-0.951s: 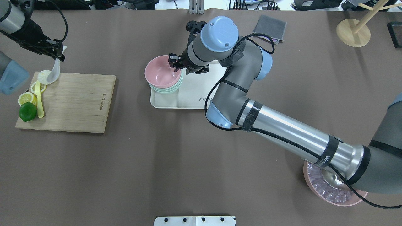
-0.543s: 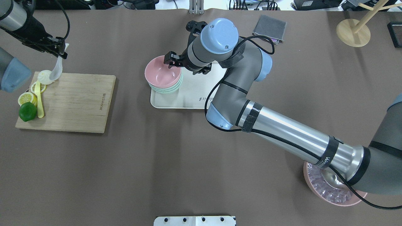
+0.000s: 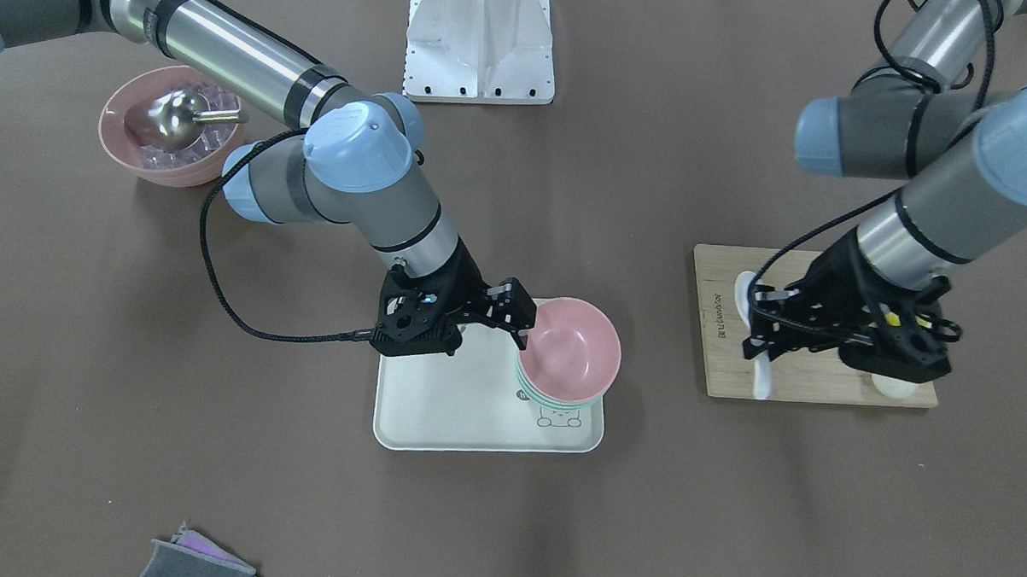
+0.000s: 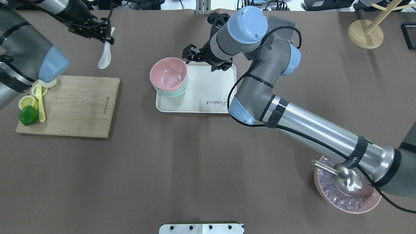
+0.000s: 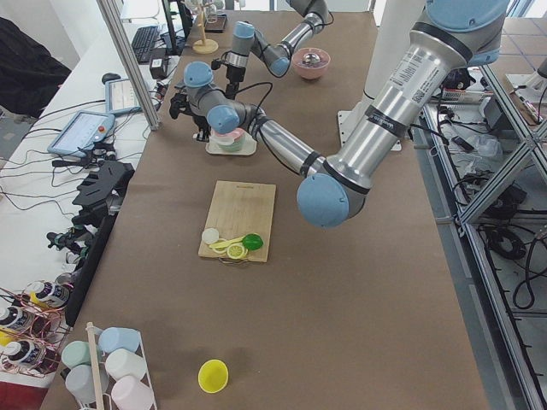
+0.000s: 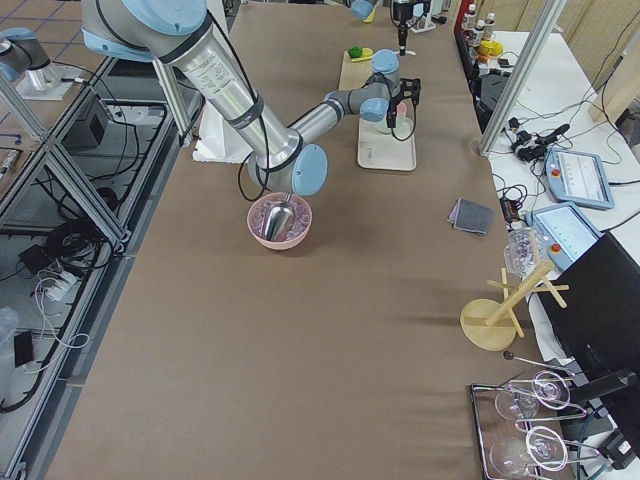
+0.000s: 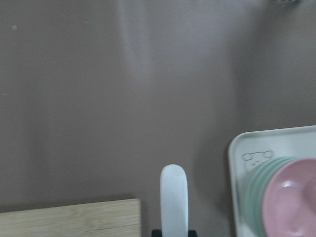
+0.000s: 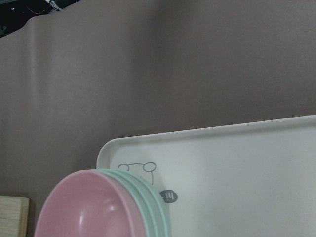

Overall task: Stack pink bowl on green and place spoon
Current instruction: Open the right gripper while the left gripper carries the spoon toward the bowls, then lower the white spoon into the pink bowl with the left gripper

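Note:
The pink bowl (image 4: 168, 74) sits nested on the stack of mint-green bowls (image 4: 174, 93) at the left end of the white tray (image 4: 208, 87). My right gripper (image 4: 190, 54) is open and empty, just beyond the bowl's far right rim and apart from it. My left gripper (image 4: 110, 34) is shut on the handle of the white spoon (image 4: 104, 59) and holds it in the air past the cutting board's far edge, left of the bowls. In the left wrist view the spoon (image 7: 173, 197) points forward, with the pink bowl (image 7: 291, 202) at the right.
A bamboo cutting board (image 4: 78, 107) at the left carries lemon slices, a lime (image 4: 28, 115) and a long yellow utensil (image 4: 40, 104). A pink bowl of ice with a steel scoop (image 4: 347, 191) is at the near right. A grey cloth (image 4: 287, 26) and a wooden stand (image 4: 365, 32) are at the far right.
My right gripper let go of the pink bowl's rim and drew back to the right. My left gripper lifted the spoon off the board and carried it right, toward the tray.

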Controlling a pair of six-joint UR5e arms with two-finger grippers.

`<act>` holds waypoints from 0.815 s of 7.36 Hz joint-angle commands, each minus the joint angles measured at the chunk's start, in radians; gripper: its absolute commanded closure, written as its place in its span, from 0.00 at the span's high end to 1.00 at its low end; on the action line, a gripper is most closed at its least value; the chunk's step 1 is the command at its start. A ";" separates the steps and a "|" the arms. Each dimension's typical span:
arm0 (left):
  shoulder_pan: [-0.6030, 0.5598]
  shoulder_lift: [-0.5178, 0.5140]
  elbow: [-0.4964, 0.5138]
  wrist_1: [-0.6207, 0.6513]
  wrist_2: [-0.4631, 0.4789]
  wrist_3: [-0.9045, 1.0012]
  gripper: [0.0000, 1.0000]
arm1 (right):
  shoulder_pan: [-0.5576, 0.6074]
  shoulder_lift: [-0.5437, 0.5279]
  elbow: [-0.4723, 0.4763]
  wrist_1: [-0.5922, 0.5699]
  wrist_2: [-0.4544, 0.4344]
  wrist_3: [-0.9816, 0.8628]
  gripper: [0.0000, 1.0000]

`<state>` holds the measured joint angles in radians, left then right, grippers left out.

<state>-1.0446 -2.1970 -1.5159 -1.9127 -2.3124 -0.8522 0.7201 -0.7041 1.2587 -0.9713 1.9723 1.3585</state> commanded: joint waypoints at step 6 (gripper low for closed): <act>0.202 -0.172 0.223 -0.307 0.286 -0.157 0.00 | 0.108 -0.186 0.119 -0.009 0.114 -0.102 1.00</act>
<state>-0.8746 -2.3753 -1.2962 -2.1891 -2.0645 -0.9780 0.8159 -0.8829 1.3756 -0.9767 2.0815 1.2633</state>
